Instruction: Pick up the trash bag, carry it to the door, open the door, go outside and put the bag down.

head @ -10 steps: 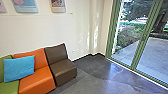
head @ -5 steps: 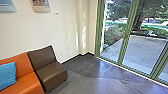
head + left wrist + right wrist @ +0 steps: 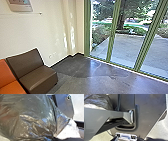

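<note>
The bag [image 3: 28, 119] is close before the left wrist camera: thin, dark, glossy film, bulging and creased, drawn in at the neck [image 3: 54, 131]. It should be soft, likely light and a bit slippery; the gathered neck looks the best hold, since the thin side could tear. Something reddish seems to show through; the contents I can't name. On neither arm can I tell whether the grasp is wide or narrow.
</note>
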